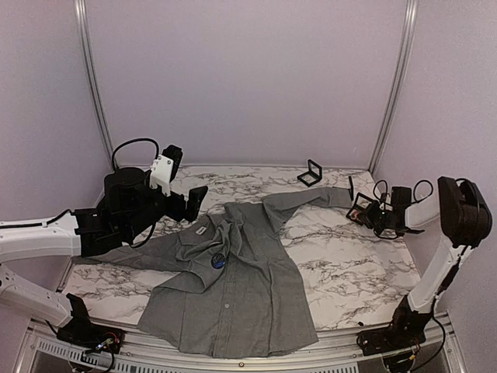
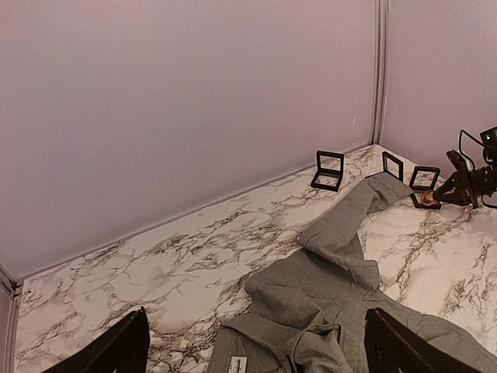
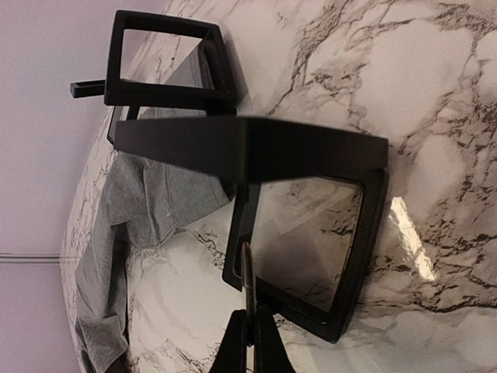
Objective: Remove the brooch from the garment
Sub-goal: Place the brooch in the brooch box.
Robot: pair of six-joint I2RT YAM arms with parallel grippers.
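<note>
Your left jaws are spread wide near the garment (image 1: 233, 303) collar. Right jaws are closed tight at a black frame (image 3: 256, 148). The brooch (image 1: 218, 261) is on the garment.

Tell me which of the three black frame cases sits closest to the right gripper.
The hinged-open case directly before the shut right gripper; the second case stands beyond it by the shirt cuff, the third case near the back wall.
</note>
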